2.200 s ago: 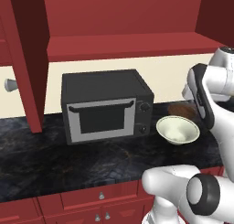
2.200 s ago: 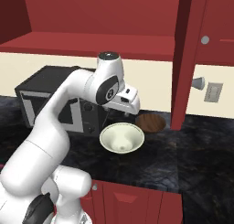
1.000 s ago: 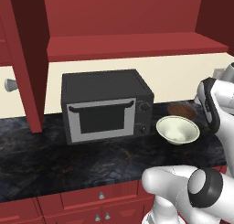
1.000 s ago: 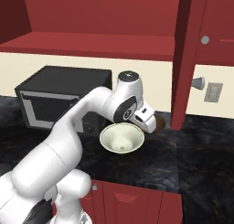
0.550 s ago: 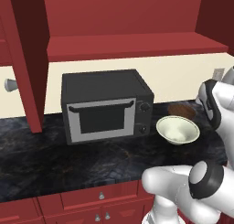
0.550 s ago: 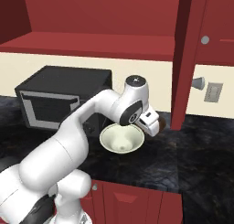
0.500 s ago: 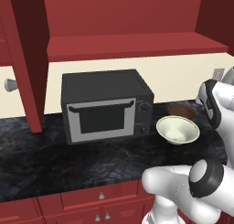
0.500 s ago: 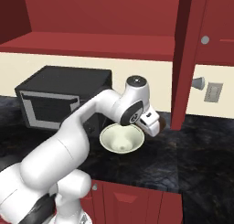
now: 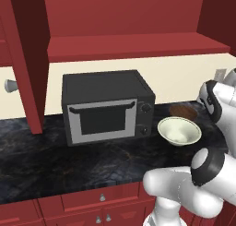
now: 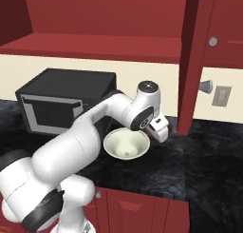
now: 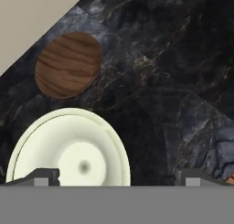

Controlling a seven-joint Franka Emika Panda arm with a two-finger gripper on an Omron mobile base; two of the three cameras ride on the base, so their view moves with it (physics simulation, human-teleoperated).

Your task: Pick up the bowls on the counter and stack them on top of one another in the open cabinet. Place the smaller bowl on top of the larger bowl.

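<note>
Wide-open, empty pincer [image 11: 116, 177] above dark stone-look table [image 11: 183, 81]; wide cream-white bowl [image 11: 68, 147] under one fingertip [image 11: 43, 176], apparently untouched; small dark brown bowl [image 11: 68, 64] beyond.

The rear wall [image 9: 184, 77] is plain cream, running behind the jaws between the upper cabinets and the surface. A grey outlet plate [image 10: 221, 96] is mounted on it, to the right of the jaws. A black microwave [image 9: 107, 106] with a glass door and two dials stands against the wall, well to the left of the jaws. Red drawers [image 9: 97, 199] with small silver knobs run below. A closed red cabinet door [image 10: 222, 27] with a silver knob hangs above right.
</note>
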